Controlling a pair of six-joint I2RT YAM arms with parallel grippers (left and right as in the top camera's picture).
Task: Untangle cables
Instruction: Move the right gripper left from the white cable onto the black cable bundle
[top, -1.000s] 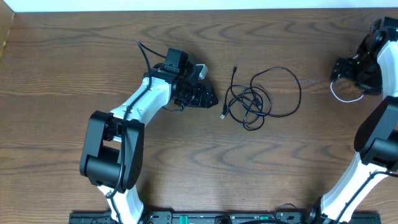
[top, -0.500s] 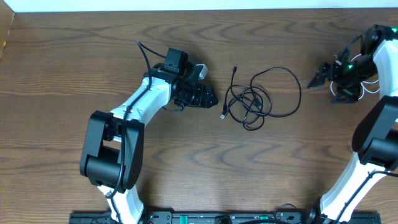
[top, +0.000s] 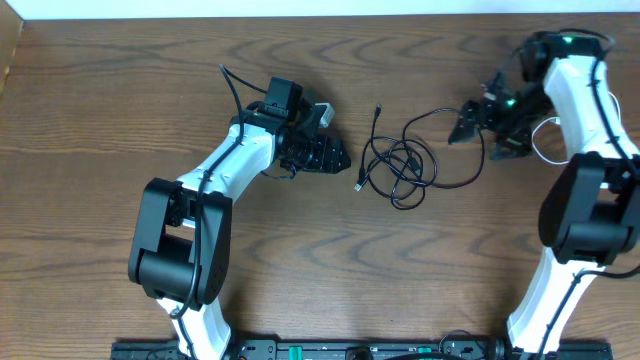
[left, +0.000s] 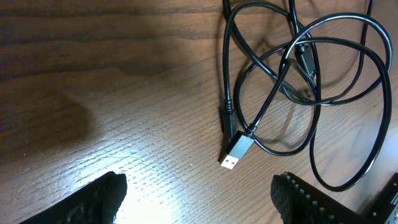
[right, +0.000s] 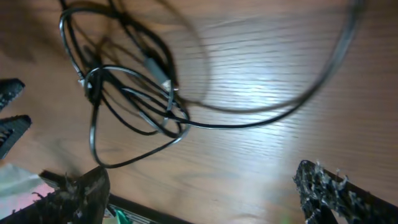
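A tangle of thin black cables (top: 405, 165) lies in loops at the table's middle, with a silver USB plug (left: 237, 152) at its left end. My left gripper (top: 343, 157) rests just left of that plug, open, nothing between its fingers (left: 99, 198). In the left wrist view the black cables (left: 292, 81) cross over each other ahead of the jaws. My right gripper (top: 462, 130) hovers open over the large outer loop at the tangle's right side; its view shows the knot (right: 130, 93) ahead, blurred. A short white cable (top: 541, 152) lies partly hidden behind the right arm.
The wooden table (top: 320, 270) has its far edge along the top of the overhead view. Both arm bases stand at the near edge. A thicker black wire (top: 232, 85) belongs to the left arm.
My right gripper has swung left from the white cable at the far right to the black tangle's outer loop. The left arm and the black cables have not moved.
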